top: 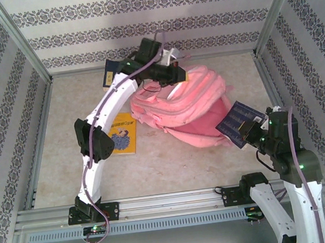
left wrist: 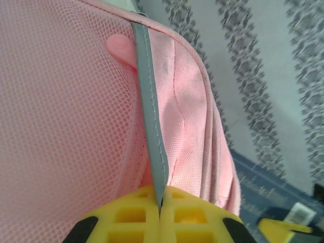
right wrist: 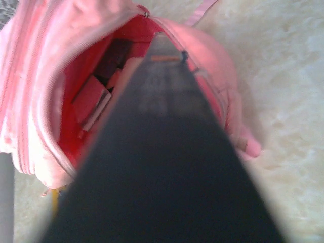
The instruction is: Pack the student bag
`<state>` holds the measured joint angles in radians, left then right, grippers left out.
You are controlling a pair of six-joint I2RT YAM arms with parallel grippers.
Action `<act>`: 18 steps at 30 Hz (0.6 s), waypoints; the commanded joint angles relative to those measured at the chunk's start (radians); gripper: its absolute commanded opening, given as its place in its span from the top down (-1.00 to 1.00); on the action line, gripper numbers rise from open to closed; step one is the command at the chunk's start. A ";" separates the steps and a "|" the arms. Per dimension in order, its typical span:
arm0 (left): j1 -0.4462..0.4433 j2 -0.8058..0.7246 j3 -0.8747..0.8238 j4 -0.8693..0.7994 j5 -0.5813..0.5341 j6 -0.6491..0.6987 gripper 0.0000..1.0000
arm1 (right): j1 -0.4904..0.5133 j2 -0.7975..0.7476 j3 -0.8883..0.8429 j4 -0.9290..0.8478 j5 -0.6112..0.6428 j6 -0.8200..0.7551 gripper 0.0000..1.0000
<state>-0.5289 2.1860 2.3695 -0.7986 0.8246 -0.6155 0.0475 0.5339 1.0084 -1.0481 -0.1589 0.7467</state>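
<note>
Top external: pink student bag [top: 198, 102] gapes; right gripper [top: 249, 130] clamps blue book [top: 237, 119]. Left wrist: left gripper [left wrist: 160, 201] pinches grey trim [left wrist: 151, 126].

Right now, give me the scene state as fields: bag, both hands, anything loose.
bag: large pink fabric backpack lying on the beige table, main opening unzipped and facing the right arm
left hand: shut on the grey fabric strip along the backpack's pink mesh side
right hand: shut on a flat dark blue book, aimed at the opening; can't tell whether its far edge is inside
inside bag: reddish box-like items, partly hidden
loose: flat yellow book on the table, left of the backpack
</note>
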 commanded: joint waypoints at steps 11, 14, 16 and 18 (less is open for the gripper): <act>0.118 -0.055 0.023 0.315 0.291 -0.305 1.00 | 0.008 0.090 -0.274 0.753 -0.409 0.287 1.00; 0.136 -0.056 0.007 0.391 0.315 -0.369 1.00 | 0.037 0.153 -0.314 0.876 -0.389 0.365 1.00; 0.144 -0.054 0.004 0.431 0.323 -0.401 1.00 | 0.074 0.219 -0.326 0.971 -0.358 0.424 1.00; 0.145 -0.046 0.005 0.460 0.334 -0.427 1.00 | 0.112 0.291 -0.308 1.027 -0.335 0.441 1.00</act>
<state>-0.3973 2.1841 2.3486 -0.5705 1.0538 -0.9550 0.1207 0.7654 0.6945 -0.2493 -0.5014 1.0988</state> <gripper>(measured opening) 0.051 0.133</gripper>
